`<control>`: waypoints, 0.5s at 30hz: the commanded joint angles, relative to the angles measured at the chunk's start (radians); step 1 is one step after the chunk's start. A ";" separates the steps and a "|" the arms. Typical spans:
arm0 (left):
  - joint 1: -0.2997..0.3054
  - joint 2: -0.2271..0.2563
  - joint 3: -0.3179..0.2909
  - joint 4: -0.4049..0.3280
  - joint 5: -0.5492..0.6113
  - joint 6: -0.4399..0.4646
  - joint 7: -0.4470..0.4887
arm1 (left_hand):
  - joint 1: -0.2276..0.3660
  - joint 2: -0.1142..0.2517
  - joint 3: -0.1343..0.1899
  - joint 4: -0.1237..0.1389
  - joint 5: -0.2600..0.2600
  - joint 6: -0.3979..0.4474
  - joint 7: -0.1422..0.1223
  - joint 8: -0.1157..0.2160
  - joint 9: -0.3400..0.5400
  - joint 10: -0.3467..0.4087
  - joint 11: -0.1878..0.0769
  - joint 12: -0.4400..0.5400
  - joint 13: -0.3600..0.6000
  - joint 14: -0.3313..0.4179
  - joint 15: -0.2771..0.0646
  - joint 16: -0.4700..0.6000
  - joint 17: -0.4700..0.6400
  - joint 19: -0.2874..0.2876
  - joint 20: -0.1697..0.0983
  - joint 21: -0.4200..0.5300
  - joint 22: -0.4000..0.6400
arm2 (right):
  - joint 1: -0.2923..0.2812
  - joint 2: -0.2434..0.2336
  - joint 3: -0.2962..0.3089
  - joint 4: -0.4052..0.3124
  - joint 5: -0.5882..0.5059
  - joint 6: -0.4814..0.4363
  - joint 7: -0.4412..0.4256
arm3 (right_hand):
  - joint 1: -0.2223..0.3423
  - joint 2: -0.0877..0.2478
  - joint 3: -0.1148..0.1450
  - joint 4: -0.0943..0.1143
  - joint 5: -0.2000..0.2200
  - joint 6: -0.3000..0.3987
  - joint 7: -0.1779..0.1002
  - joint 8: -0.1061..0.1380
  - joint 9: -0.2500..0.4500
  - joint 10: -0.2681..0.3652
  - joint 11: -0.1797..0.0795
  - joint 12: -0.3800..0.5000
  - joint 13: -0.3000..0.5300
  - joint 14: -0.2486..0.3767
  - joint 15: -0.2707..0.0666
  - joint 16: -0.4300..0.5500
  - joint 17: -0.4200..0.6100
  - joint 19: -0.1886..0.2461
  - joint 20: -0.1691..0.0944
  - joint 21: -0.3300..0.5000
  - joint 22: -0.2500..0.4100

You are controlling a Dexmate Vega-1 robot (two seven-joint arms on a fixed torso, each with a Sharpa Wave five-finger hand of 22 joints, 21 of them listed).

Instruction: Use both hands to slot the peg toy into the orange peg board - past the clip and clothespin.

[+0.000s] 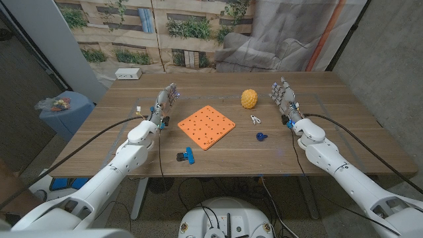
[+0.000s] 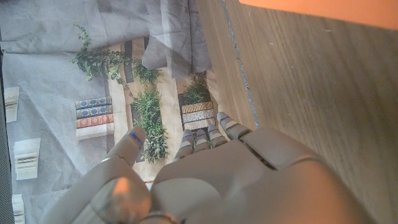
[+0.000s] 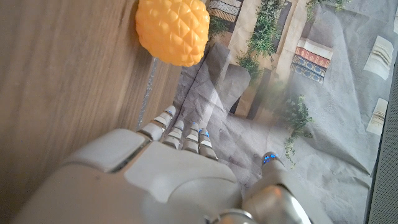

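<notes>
- Above a wooden table [image 1: 218, 158], both robot hands were raised with fingers up and apart, holding nothing.
- Left hand [image 1: 165, 104] stood just left of the orange board [image 1: 206, 127], apart from it; its fingers were loosely spread.
- From the left wrist view, the hand [image 2: 211, 180] showed from the palm side, fingertips reaching past the table's far edge; only a cut-off orange strip of the board [image 2: 323, 9] was visible at one edge.
- Right hand [image 1: 284, 98] stood right of the yellow ball [image 1: 248, 98], apart from it; its fingers were spread too.
- From the right wrist view, the hand [image 3: 174, 180] showed from the palm side, with the knobbly ball [image 3: 173, 30] ahead of its fingertips, partly cut off by the picture's edge.
- A small blue peg [image 1: 262, 136] lay on the table right of the board, nearer the right arm, touched by neither hand; it was too small to make out its shape.
- A white clip [image 1: 255, 119] lay between the ball and the peg; detail was hard to make out.
- A blue and black clothespin [image 1: 186, 156] lay near the table's front edge, below the board.
- A white box [image 1: 128, 74] sat at the far left corner.
- Behind the table hung a printed backdrop [image 1: 165, 26] of plants and shelves.
</notes>
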 commanded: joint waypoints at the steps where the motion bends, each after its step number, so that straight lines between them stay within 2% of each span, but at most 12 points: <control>1: 0.022 0.035 -0.008 -0.040 0.009 0.010 0.004 | 0.010 0.043 0.007 -0.005 0.005 0.004 0.005 0.004 0.005 -0.004 0.000 0.004 0.004 -0.003 -0.003 0.006 0.004 0.010 -0.018 0.007 0.005 | 0.007 0.014 -0.020 0.013 -0.027 0.011 -0.007 | -0.005 0.021 0.005 0.004 0.005 0.004 -0.003 0.006 0.003 0.004 -0.002 0.006 0.002 -0.010 -0.029 0.004 0.004 0.001 -0.027 0.006 0.002; 8: 0.029 0.083 -0.005 -0.096 0.024 0.051 -0.001 | 0.011 0.045 0.007 -0.010 0.005 0.004 0.002 0.003 0.005 -0.003 -0.001 0.004 0.004 -0.003 -0.005 0.005 0.005 0.010 -0.019 0.007 0.005 | -0.010 0.012 -0.017 -0.008 -0.034 0.015 -0.029 | -0.004 0.019 0.002 0.007 0.006 0.003 -0.004 0.007 0.002 0.007 -0.006 0.008 0.002 -0.011 -0.031 0.005 0.003 -0.001 -0.027 0.007 0.002; 15: 0.027 0.136 0.003 -0.161 0.058 0.095 -0.003 | 0.012 0.046 0.006 -0.014 0.005 0.005 0.000 0.003 0.005 0.001 -0.003 0.004 0.004 0.000 -0.007 0.005 0.005 0.012 -0.020 0.008 0.005 | -0.007 0.008 -0.013 0.006 -0.033 0.025 -0.019 | -0.001 0.019 0.002 0.008 0.007 0.004 -0.005 0.008 0.002 0.007 -0.006 0.009 0.001 -0.011 -0.032 0.005 0.001 -0.002 -0.028 0.007 0.002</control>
